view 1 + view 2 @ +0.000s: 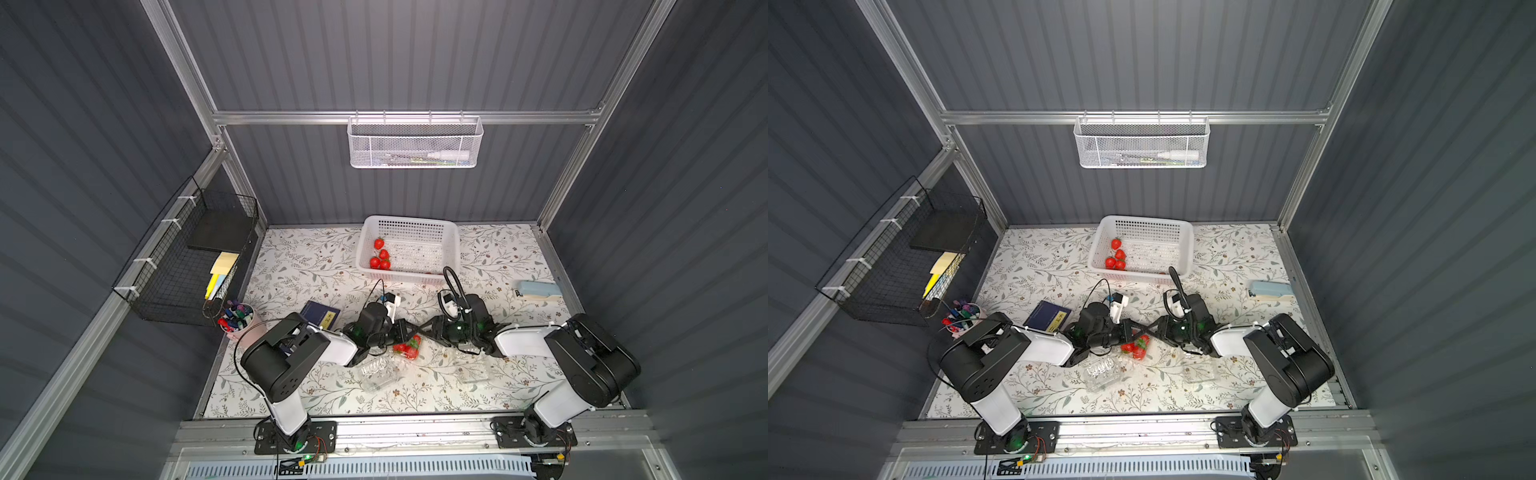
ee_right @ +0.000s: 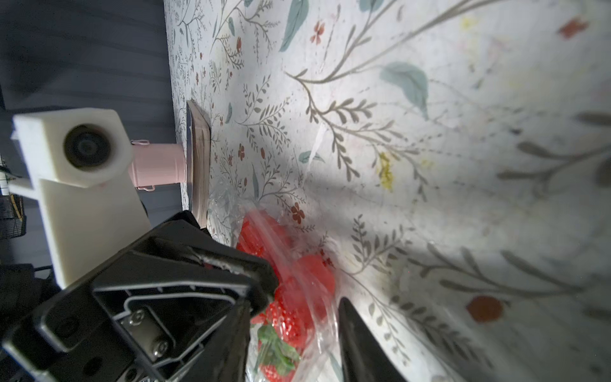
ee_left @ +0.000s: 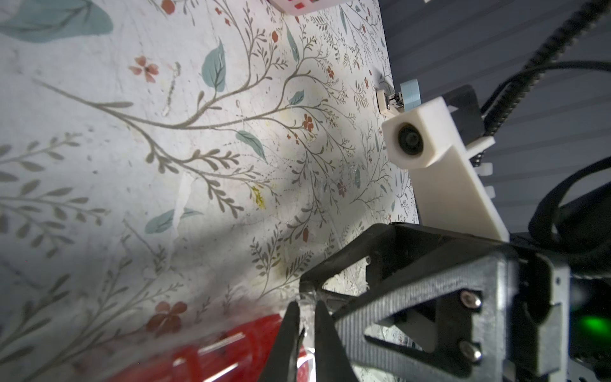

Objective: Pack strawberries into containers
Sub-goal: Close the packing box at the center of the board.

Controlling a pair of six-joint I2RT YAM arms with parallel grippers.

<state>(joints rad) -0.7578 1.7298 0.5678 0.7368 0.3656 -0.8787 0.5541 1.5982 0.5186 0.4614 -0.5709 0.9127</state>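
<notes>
A clear container [image 1: 409, 348] [image 1: 1136, 348] filled with red strawberries [image 2: 281, 317] sits mid-table between both arms. My left gripper [image 3: 305, 304] [image 1: 409, 332] is shut on the thin plastic edge of this container [image 3: 231, 347]. My right gripper [image 2: 302, 301] [image 1: 426, 332] reaches in from the opposite side, one finger above and one below the container [image 2: 297, 264], the plastic not yet pressed between them. Two empty containers [image 1: 378, 372] [image 1: 473, 365] lie nearer the front. Several more strawberries [image 1: 380, 257] [image 1: 1116, 257] rest in the white basket [image 1: 451, 249].
A dark blue book [image 1: 320, 313] and a pink cup of pens [image 1: 237, 318] stand left of my left arm. A pale blue stapler [image 1: 538, 289] lies at the right edge. A black wire rack [image 1: 187, 257] hangs on the left wall.
</notes>
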